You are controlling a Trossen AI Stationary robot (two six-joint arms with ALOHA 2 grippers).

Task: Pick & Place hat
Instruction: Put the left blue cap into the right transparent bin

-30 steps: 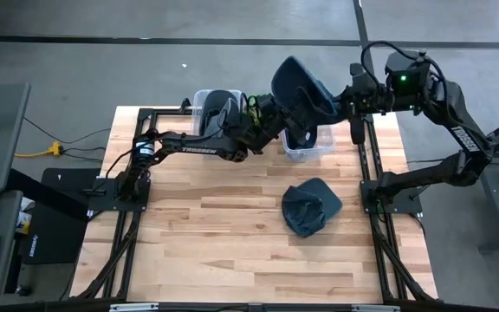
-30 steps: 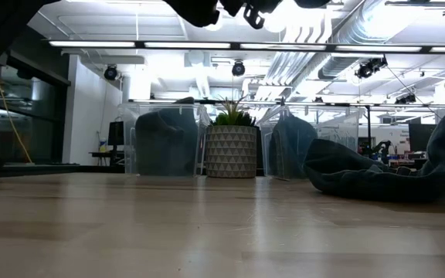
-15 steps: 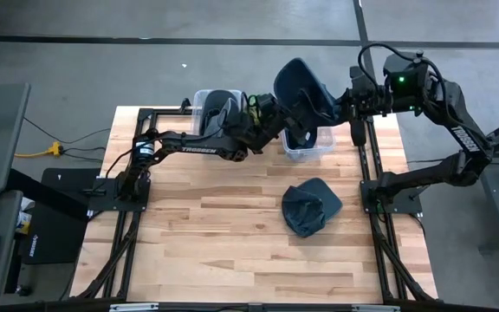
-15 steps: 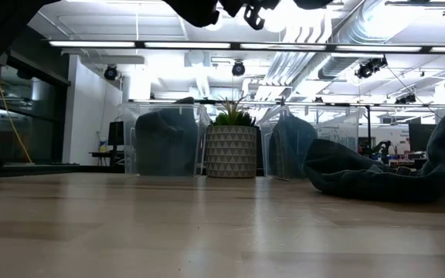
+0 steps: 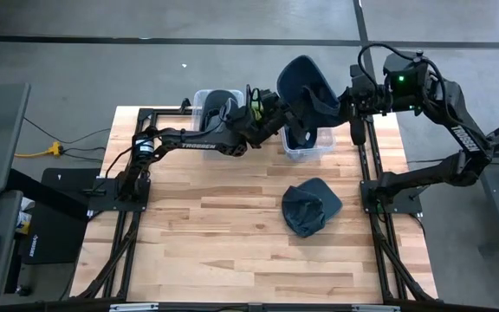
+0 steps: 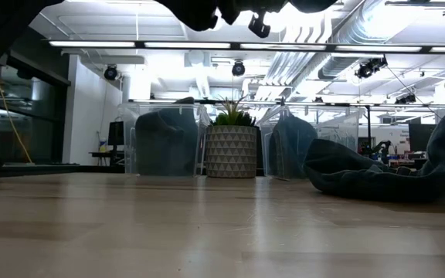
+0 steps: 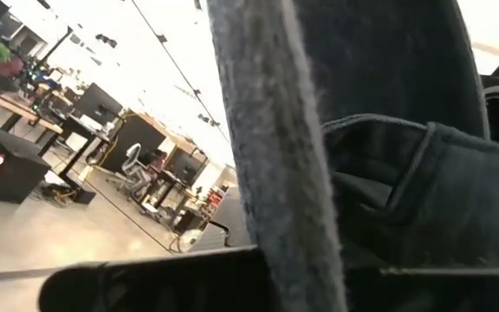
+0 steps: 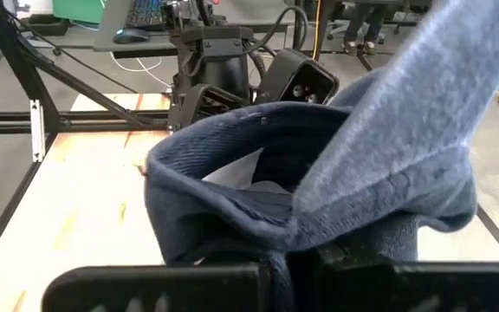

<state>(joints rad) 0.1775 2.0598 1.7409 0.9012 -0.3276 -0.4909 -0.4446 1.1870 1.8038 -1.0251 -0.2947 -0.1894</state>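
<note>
Right now I have a dark blue hat (image 5: 306, 87) held in the air between both arms, above the far edge of the table (image 5: 232, 234). My right gripper (image 5: 346, 102) is clamped on one side of it, and my left gripper (image 5: 275, 111) has pinched shut on the opposite side; the left wrist view shows cloth pressed against its finger.

My worry is the double hold. If I pull the arms apart or twist one of them, the fabric could slip from one grip and swing, or stretch taut between the two. If I release too early, I judge the hat might catch the bin rim and drape outside instead of dropping in.

Directly beneath the held hat sits a clear bin (image 5: 307, 144), and I can see dark fabric inside it, though the hat above hides most of it. Beside my left gripper, a second clear bin (image 5: 212, 106) holds another dark hat. Nearer to me than both grippers, a third hat (image 5: 310, 206) lies crumpled on the bare wood, well apart from the bins.
</note>
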